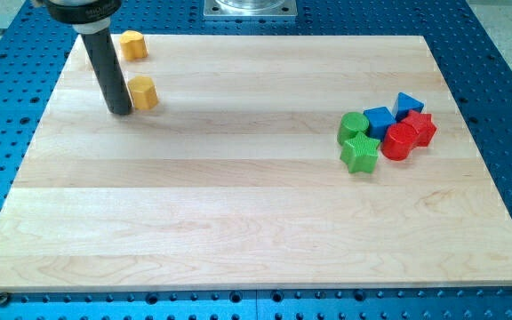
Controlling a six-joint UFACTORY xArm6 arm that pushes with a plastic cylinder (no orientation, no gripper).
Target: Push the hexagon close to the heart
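A yellow hexagon block lies at the view's upper left on the wooden board. A yellow heart block lies above it, close to the board's top edge, with a gap between the two. My tip stands just left of the hexagon, touching or nearly touching its left side. The dark rod rises from there to the view's top.
A cluster of blocks sits at the view's right: a green cylinder, a green star, a blue cube, a blue triangular block, a red cylinder and a red star.
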